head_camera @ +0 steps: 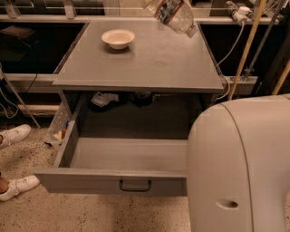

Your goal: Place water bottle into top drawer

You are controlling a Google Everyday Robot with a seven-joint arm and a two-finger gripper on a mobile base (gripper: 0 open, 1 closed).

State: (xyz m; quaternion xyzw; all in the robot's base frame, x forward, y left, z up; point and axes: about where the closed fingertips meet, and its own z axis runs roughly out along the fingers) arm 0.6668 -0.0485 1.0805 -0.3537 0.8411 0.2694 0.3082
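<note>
The water bottle (pixel 176 16) is a clear crinkled bottle with a red-and-blue label. It hangs tilted, white cap down and to the right, above the far right corner of the grey cabinet top (pixel 149 63). My gripper (pixel 151 4) shows only as a pale sliver at the top edge and holds the bottle's upper end. The top drawer (pixel 90 180) is pulled fully open below the cabinet top. Its black wire handle (pixel 135 186) faces me and the inside that shows is bare except for a white item and dark things at the back. The bottle is well behind and above the drawer.
A white bowl (pixel 118 38) sits on the cabinet top at the back left. My large white arm housing (pixel 240 167) covers the drawer's right end. White shoes (pixel 14 134) stand on the floor at the left. Cables and a yellow pole (pixel 246 47) run at the right.
</note>
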